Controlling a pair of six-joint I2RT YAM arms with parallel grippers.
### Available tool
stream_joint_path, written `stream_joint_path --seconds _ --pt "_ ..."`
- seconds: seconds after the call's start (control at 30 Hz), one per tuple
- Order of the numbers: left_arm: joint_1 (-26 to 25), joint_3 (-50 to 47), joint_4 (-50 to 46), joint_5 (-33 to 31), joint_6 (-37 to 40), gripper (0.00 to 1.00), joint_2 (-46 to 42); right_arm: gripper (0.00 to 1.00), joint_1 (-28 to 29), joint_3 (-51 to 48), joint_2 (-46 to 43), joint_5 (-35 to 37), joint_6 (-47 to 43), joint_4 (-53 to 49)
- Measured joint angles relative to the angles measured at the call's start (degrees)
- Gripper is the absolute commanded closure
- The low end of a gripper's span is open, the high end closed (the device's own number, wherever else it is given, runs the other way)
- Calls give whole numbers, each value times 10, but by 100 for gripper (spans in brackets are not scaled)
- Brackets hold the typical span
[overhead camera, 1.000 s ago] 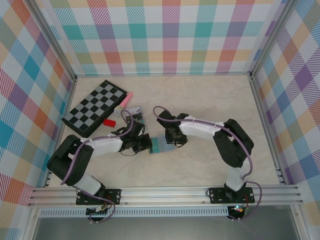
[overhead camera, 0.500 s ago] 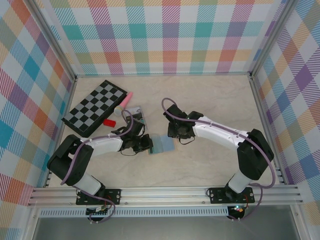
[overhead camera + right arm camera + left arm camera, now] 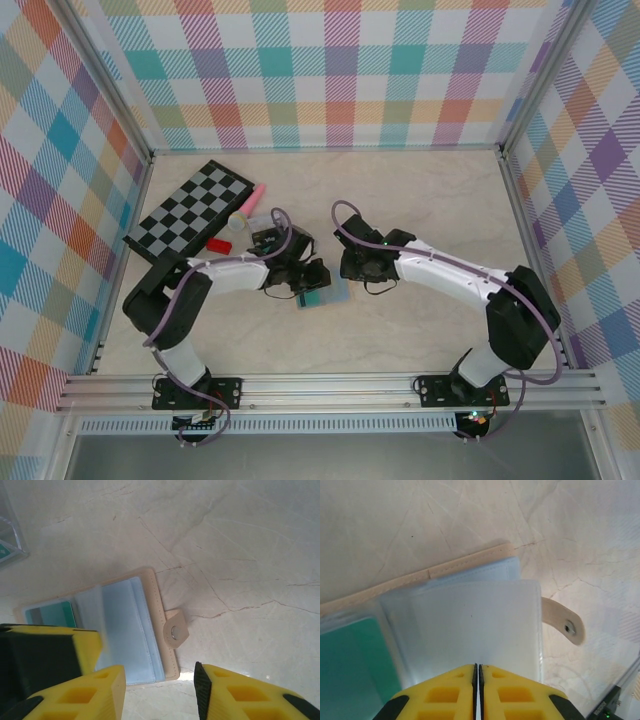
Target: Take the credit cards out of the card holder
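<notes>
The tan card holder (image 3: 333, 296) lies open on the table, its light-blue panels (image 3: 132, 630) facing up and its snap tab (image 3: 176, 629) sticking out to the right. A teal credit card (image 3: 355, 655) sits in a pocket (image 3: 56, 614) on the left side. My left gripper (image 3: 317, 280) is over the holder, its yellow fingertips (image 3: 478, 667) shut on a clear sleeve (image 3: 470, 625) that stands lifted. My right gripper (image 3: 160, 690) hovers open just off the holder's right edge (image 3: 352, 268), nothing between its fingers.
A folded checkerboard (image 3: 190, 213) lies at the back left, with a red piece (image 3: 215, 244), a pink piece (image 3: 254, 196) and a clear plastic packet (image 3: 270, 238) beside it. Plaid walls enclose the table on three sides.
My left gripper has slid right onto the open card holder and now pinches a sleeve. My right gripper has drawn back to the right, off the holder.
</notes>
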Motion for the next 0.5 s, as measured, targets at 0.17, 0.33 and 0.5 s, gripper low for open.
stream_joint_path --seconds 0.17,0.33,0.5 --pt "-4 15 -1 -2 -3 90 34 57 -2 -16 -9 0 3 3" --pt "-8 21 -6 -7 -4 90 37 57 -3 -21 -9 -2 3 8" --pt "-8 19 -31 -19 -3 85 7 62 -3 -22 -9 -37 -8 26"
